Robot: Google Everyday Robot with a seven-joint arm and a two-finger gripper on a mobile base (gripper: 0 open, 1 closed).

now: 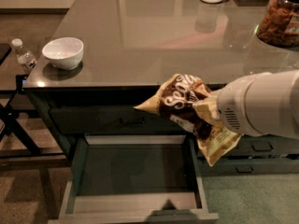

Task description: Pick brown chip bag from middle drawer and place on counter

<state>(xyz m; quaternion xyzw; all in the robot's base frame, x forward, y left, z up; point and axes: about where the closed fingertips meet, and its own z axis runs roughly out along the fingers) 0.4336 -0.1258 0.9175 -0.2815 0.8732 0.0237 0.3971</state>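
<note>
Glossy and grey, the counter (154,41) fills the far part of our view, with a white bowl (63,52) near its left corner and a jar of snacks (280,17) at the far right. Below its near edge the middle drawer (135,171) stands pulled open. At the end of the white arm on the right we see the tool (209,112), closed on the brown chip bag (180,99). The bag hangs crumpled in the air above the drawer's right side.
</note>
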